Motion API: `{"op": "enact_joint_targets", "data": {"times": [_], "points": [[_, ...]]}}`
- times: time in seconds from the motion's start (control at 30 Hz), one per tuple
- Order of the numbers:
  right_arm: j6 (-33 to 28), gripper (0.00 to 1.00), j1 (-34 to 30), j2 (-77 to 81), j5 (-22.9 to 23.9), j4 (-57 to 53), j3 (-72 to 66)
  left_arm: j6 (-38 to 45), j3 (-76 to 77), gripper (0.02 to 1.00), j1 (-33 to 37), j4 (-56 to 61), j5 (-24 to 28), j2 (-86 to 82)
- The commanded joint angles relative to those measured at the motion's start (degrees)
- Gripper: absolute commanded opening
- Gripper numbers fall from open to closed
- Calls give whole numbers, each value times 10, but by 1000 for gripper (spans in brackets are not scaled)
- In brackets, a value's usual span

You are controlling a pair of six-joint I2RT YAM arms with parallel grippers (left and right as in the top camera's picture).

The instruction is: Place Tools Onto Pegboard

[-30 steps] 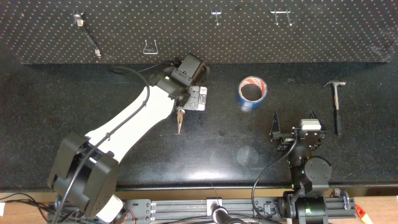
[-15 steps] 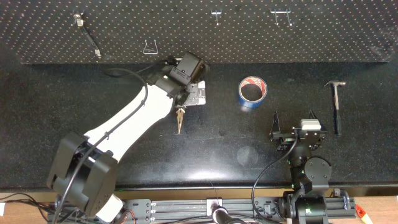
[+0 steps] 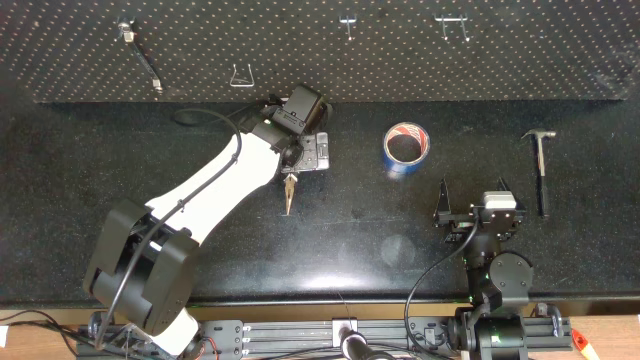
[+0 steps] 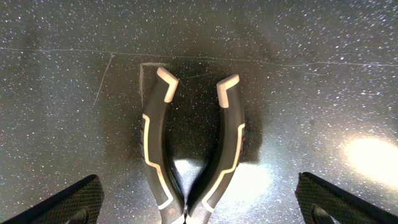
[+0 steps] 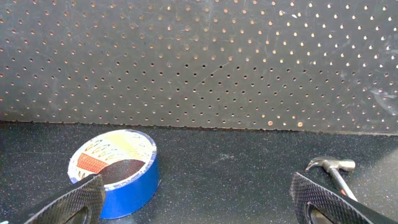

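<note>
Grey pliers (image 3: pixel 289 193) with pale trim lie on the black table, nose toward the front edge. My left gripper (image 3: pixel 301 158) hovers over their handle end, open. In the left wrist view the spread handles (image 4: pixel 163 143) lie between the two fingertips (image 4: pixel 78 200), untouched by either. My right gripper (image 3: pixel 470 207) rests near its base at the right, open and holding nothing; its own view looks toward the blue tape roll (image 5: pixel 118 168) and the hammer (image 5: pixel 333 169). The pegboard (image 3: pixel 400 60) stands along the back, and a wrench (image 3: pixel 142 57) hangs on it at the left.
A tape roll (image 3: pixel 407 148) sits right of centre and a hammer (image 3: pixel 541 172) lies at the far right. Bare hooks hang on the pegboard: a wire loop (image 3: pixel 242 77) and two metal hooks (image 3: pixel 348 25) (image 3: pixel 452 27).
My left arm has edged slightly toward the pegboard over the pliers' handles. The pliers and the right arm have not moved.
</note>
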Motion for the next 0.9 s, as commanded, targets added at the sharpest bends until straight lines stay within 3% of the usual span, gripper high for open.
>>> {"op": "enact_joint_targets", "data": {"times": [0.03,0.9], "points": [[-8,963,-1,-2,-3,-4,-2,5,-5,1000,0,0,6,7],[-8,963,-1,-2,-3,-4,-2,21,-5,1000,14,17,15,42]]}}
